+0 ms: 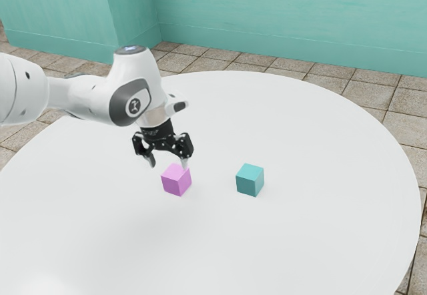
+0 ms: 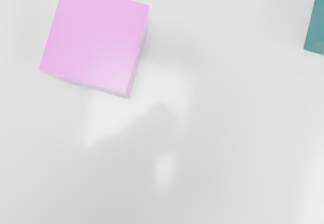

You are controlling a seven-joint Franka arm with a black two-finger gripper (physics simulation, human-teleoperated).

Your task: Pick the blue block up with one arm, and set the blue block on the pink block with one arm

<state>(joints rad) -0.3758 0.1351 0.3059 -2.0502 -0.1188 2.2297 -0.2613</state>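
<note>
The blue block (image 1: 249, 179), a teal-blue cube, rests on the round white table (image 1: 220, 235) to the exterior view's right of the pink block (image 1: 176, 179). My gripper (image 1: 165, 161) hangs open above and behind the pink block in the exterior view, holding nothing. In the wrist view the pink block (image 2: 96, 46) lies close under my hand, and a sliver of the blue block (image 2: 315, 29) shows at the frame's edge, well apart from it.
The table's curved edge runs along the exterior view's right and back. Beyond it lie a tiled floor (image 1: 373, 88) and teal walls (image 1: 280, 8). Bare tabletop surrounds both blocks.
</note>
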